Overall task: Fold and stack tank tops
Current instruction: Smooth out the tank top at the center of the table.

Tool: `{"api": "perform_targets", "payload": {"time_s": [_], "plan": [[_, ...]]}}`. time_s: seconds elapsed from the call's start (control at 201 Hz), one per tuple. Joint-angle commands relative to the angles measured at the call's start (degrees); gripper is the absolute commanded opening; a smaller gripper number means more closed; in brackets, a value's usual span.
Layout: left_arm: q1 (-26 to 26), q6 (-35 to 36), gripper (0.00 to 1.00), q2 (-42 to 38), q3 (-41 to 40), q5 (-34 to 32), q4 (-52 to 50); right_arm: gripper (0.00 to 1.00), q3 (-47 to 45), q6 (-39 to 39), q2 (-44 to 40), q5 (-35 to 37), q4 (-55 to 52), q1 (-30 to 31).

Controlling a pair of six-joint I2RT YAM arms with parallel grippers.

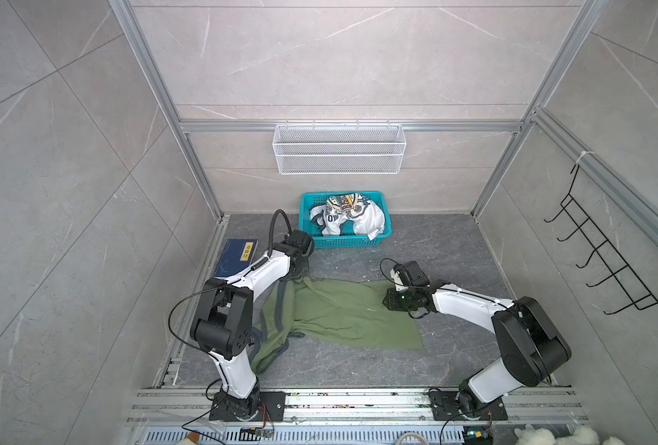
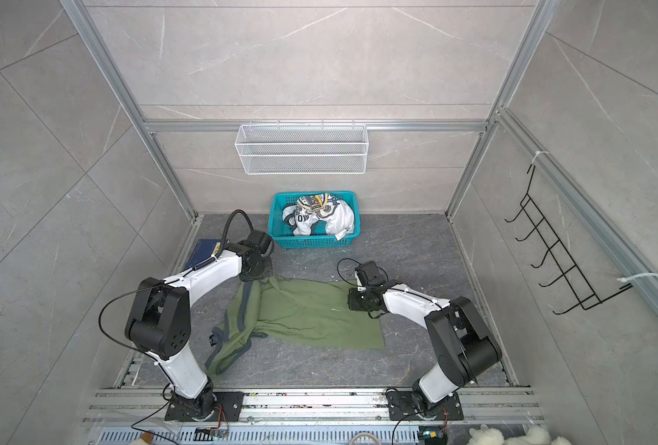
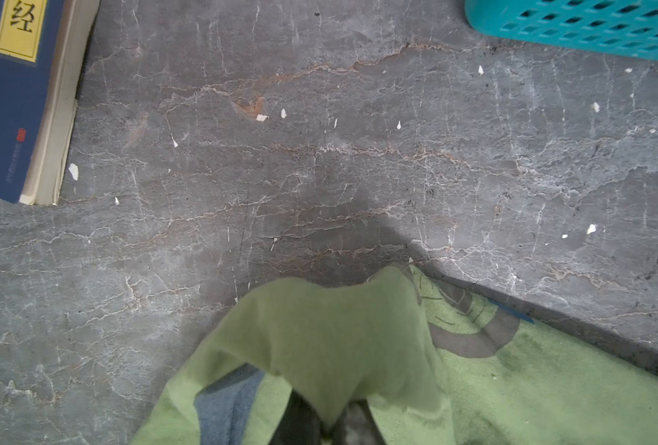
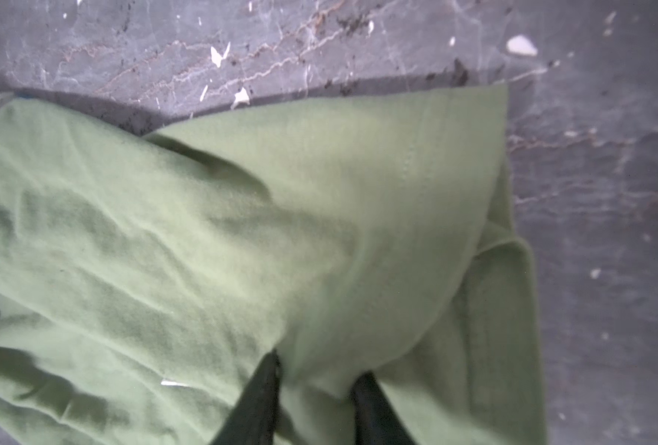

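Olive green tank top (image 1: 343, 316): spread but rumpled on the desk (image 1: 454, 246), between your two arms, with the dark armhole trim bunched toward the left arm's side.

Far left: blue book (image 1: 237, 256), flat, clear of the cloth.

Left pincer (image 3: 329, 427): jaws together, clamped on a peak of the olive cloth near the trim. The fabric tents up out of the grip.

Centre, at the back: teal basket (image 1: 310, 237) with the white tank top (image 1: 362, 223) heaped inside, untouched.

Right pincer (image 4: 318, 371): at the hem corner. The black fingers (image 4: 260, 400) stand a little apart with a thick fold bunched between them. It reads as a grip on the cloth, but the wrist view is blurred, so treat it as unproven.

Step in hand, by my reading: flattening the first shirt. You have both ends taken and no fold made.

The next move calls for you to draw the two ends apart evenly, low over the desk, until the wrinkles go. Then lay it down square. Watch your right grip; if it slips, the hem will slacken.
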Motion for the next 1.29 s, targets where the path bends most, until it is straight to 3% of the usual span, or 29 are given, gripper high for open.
{"api": "perform_targets", "payload": {"time_s": [0.0, 0.139, 0.214, 0.378, 0.463, 0.582, 0.652, 0.727, 0.791, 0.941, 1.065, 1.289], "plan": [[0.1, 0.3, 0.00, -1.5, 0.4, 1.0, 0.5, 0.17, 2.9, -1.7, -2.3, -0.8, -2.3, 0.0], [0.1, 2.9, 0.00, -2.4, 0.7, -0.4, 0.9, 0.12, 6.4, -3.1, -4.2, 0.9, -5.1, -1.7], [0.2, 4.3, 0.00, -2.9, 1.5, -1.5, 1.3, 0.10, 8.9, -2.8, -3.1, -3.6, -4.1, -5.1], [0.2, 6.6, 0.00, -1.3, 4.4, 1.4, 2.2, 0.07, 18.2, -2.8, 6.7, -8.3, -5.7, -9.3], [0.3, 6.2, 0.00, 0.9, 5.8, 1.5, 0.7, 0.11, 21.9, -2.7, 12.3, -9.9, -5.1, -10.3], [0.5, 5.7, 0.13, 3.9, 8.1, 2.9, -1.3, 0.19, 25.9, -3.1, 17.1, -8.1, -6.4, -11.1], [0.7, 5.4, 0.26, 5.3, 9.9, 3.2, -3.5, 0.39, 27.1, -3.8, 17.2, -4.9, -8.2, -11.2], [0.7, 4.8, 0.40, 4.9, 10.9, 2.5, -5.6, 0.52, 26.8, -5.3, 15.1, -1.6, -9.8, -11.3], [0.7, 4.0, 0.53, 2.1, 9.7, 2.6, -6.1, 0.59, 25.0, -6.5, 11.8, 1.0, -10.3, -11.3], [0.7, 2.0, 0.71, -9.3, 1.8, 5.1, -3.5, 0.65, 17.3, -8.2, 2.7, 1.5, -8.4, -11.3], [0.7, 1.0, 0.75, -15.1, -4.0, 6.9, -2.2, 0.65, 13.0, -7.2, 0.1, -2.0, -6.6, -11.3], [0.8, -0.6, 0.68, -12.7, -6.5, 12.1, 1.8, 0.63, 7.6, -3.9, 2.8, -5.9, 0.3, -11.3]]}}
